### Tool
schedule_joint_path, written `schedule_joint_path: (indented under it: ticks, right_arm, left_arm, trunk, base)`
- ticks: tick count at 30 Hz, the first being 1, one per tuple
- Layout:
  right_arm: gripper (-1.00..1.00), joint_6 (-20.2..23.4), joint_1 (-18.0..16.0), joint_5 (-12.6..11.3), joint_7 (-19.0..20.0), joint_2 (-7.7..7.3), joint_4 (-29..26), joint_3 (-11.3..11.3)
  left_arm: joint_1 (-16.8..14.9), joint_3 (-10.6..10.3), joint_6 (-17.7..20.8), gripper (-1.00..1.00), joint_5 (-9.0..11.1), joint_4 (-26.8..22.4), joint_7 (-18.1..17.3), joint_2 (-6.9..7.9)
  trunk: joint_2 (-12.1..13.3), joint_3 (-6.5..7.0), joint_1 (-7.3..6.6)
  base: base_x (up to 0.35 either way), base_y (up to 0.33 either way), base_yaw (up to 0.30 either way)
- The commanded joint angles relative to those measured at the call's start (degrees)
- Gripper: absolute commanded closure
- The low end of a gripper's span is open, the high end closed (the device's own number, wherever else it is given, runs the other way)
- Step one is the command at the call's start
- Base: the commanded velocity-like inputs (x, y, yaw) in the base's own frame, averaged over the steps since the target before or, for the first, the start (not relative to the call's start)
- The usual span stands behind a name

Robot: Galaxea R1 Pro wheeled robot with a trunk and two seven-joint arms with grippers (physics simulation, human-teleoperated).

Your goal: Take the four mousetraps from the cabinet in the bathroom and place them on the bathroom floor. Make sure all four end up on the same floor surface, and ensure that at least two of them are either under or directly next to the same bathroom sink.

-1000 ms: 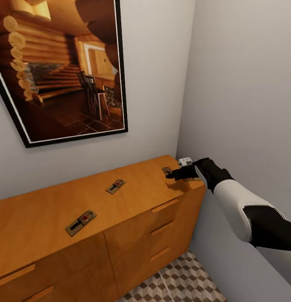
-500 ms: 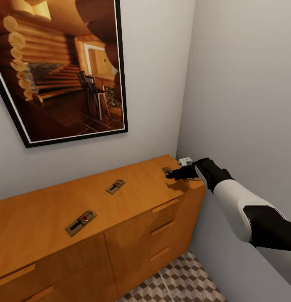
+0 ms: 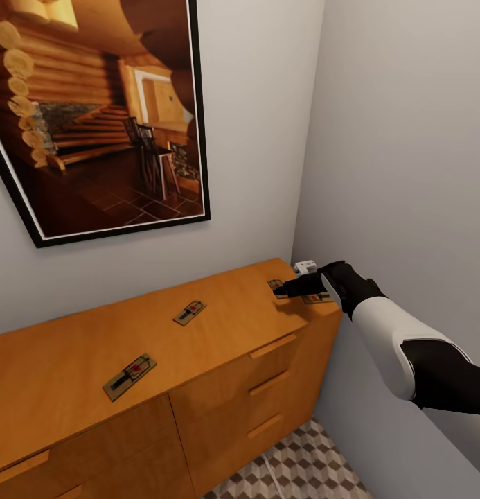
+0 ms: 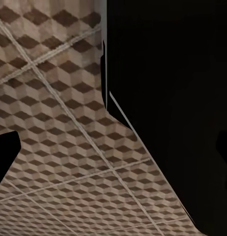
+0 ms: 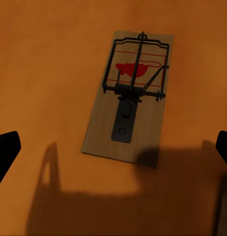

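Several mousetraps lie flat on top of the orange-brown cabinet (image 3: 219, 360): one mousetrap (image 3: 129, 376) near the left, another mousetrap (image 3: 190, 312) in the middle, and two at the right end. My right gripper (image 3: 280, 291) hovers over that right end, partly covering the trap (image 3: 273, 283) beneath it; a further trap (image 3: 316, 299) pokes out under my wrist. In the right wrist view the right gripper (image 5: 115, 150) is open, its fingertips (image 5: 5, 152) wide apart, with a mousetrap (image 5: 130, 113) lying between and ahead of them, untouched. The left gripper (image 4: 113, 150) hangs open over the bathroom floor (image 4: 59, 147). The sink is out of view.
A large framed picture (image 3: 101, 118) hangs on the wall above the cabinet. A grey side wall (image 3: 406, 173) stands close on the right of my arm. A small white object (image 3: 305, 265) sits at the cabinet's back right corner. Patterned floor (image 3: 295, 464) shows below the drawers.
The head view has shifted slightly, so the cabinet and picture sit a little differently in the frame. The right arm and the traps keep their places.
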Motion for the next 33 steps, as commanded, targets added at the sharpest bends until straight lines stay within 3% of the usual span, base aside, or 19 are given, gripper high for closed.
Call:
schedule_joint_path:
  ticks: [1,33]
  right_arm:
    - [-1.00,0.15,-0.01,0.40,0.41,-0.03,-0.11,0.16]
    - [-1.00,0.15,-0.01,0.39,0.46,-0.03,-0.10,0.17]
  left_arm:
    - [-0.04,0.02,-0.34,-1.00,0.06,0.12,0.12,-0.01]
    - [-0.04,0.05,-0.34,-1.00,0.06,0.12,0.12,-0.01]
  trunk:
    - [-0.02,-0.04,0.00]
    - [-0.02,-0.04,0.00]
  base:
    - [0.014,0.000,0.000]
    - [0.011,0.000,0.000]
